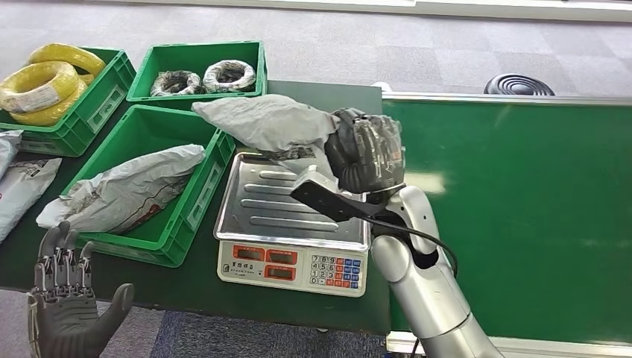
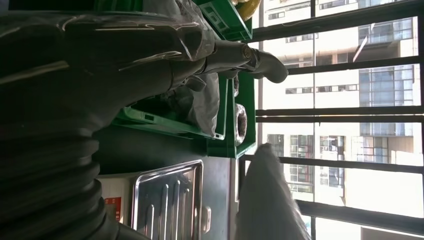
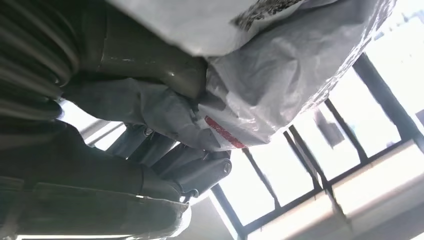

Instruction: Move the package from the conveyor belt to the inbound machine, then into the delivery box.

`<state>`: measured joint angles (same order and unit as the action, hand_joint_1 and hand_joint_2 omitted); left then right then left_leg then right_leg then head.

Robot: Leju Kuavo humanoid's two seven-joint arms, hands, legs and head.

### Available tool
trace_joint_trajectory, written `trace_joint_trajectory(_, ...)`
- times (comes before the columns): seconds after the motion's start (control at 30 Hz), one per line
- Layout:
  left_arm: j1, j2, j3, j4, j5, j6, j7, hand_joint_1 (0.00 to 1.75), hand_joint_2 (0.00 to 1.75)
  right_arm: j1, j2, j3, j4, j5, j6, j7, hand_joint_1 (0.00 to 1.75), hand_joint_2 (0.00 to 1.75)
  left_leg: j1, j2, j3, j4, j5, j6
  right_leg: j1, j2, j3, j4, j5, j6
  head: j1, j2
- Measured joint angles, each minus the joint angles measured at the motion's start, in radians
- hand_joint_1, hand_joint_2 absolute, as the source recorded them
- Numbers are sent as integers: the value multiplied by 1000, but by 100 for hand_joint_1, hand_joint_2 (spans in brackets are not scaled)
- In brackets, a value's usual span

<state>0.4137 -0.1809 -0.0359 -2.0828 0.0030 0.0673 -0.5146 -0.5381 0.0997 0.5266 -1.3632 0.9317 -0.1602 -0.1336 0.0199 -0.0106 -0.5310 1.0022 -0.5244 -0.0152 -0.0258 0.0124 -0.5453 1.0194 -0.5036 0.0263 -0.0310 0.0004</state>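
I see a dark green table (image 1: 328,93) on grey carpet, with the green conveyor belt (image 1: 522,209) running alongside on the right and tall window panes bright in both wrist views.

My right hand's fingers (image 3: 195,172) curl in around one end of the grey package (image 1: 261,121), with the thumb pressed into the crumpled plastic from the other side, so the right hand (image 1: 365,149) grips it firmly. The package hangs in the air above the far edge of the scale's steel tray (image 1: 287,198), not touching it as far as I can tell. Its long axis runs roughly level, and its free end points away from my hand toward the green crates on the left. A red stripe and a patch of black print show on its underside in the right wrist view; I cannot read either.

The weighing scale (image 1: 294,265) sits just beside the belt, with red displays and a keypad of white, blue and red keys on its front; the small characters there are too fine to read.

My left hand (image 1: 67,306) hovers low off the table's near edge, fingers spread and holding nothing.

Just left of the scale, a green crate (image 1: 186,194) holds another grey parcel (image 1: 127,190). Behind it, a crate (image 1: 246,52) holds two wrapped wire coils (image 1: 203,77), and a further crate (image 1: 104,93) holds yellow cable coils (image 1: 45,82).
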Motion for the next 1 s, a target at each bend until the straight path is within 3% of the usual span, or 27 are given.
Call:
trace_joint_trajectory(0.1, -10, 20, -8, 8, 11, -12, 10, 0, 175, -27, 18, 58, 79, 53, 222, 83, 175, 175, 0, -1, 0, 0, 0, 0, 0, 0, 0, 0, 0, 0, 0, 0)
trace_joint_trajectory(0.13, -13, 28, -11, 11, 16, -17, 16, 0, 175, -38, 21, 77, 110, 61, 281, 99, 147, 175, 1, -1, 0, 0, 1, -1, 0, 0, 0, 0, 0, 0, 0, 0)
trace_joint_trajectory(0.23, -23, 44, -24, 24, 23, -28, 33, 0, 175, -69, 27, 117, 203, 78, 381, 136, 16, 175, 1, -1, 0, 0, 1, -1, 1, 0, 0, 1, 0, 0, 0, 0)
trace_joint_trajectory(0.27, -25, 47, -29, 28, 22, -30, 39, 0, 175, -80, 28, 127, 234, 88, 406, 154, 0, 175, 1, -1, 0, 0, 1, -1, 0, 0, 0, 0, 0, 0, 0, 0)
trace_joint_trajectory(0.47, -35, 51, -53, 50, 0, -32, 68, 0, 175, -128, 29, 172, 401, 170, 510, 294, 0, 175, 0, -1, 0, 0, 1, -1, 0, 0, 0, 0, 0, 0, 0, 0)
trace_joint_trajectory(0.63, -47, 51, -62, 62, -9, -36, 83, 0, 175, -140, 24, 177, 442, 183, 507, 310, 0, 175, 0, -1, 0, 0, 1, -1, 0, 0, 0, 0, 0, 0, 0, 0)
trace_joint_trajectory(0.8, -50, 50, -63, 65, -12, -51, 83, 0, 175, -118, 3, 168, 401, 98, 487, 210, 0, 175, 0, 0, 1, 0, 1, -1, 0, 0, 0, 0, 0, 0, 0, 0)
trace_joint_trajectory(1.0, -51, 43, -42, 56, -31, -100, 67, 0, 175, -39, -60, 131, 169, -137, 482, 27, 0, 175, 0, -1, 0, 0, 1, -1, 0, 0, -1, 0, 0, 0, 0, 0)
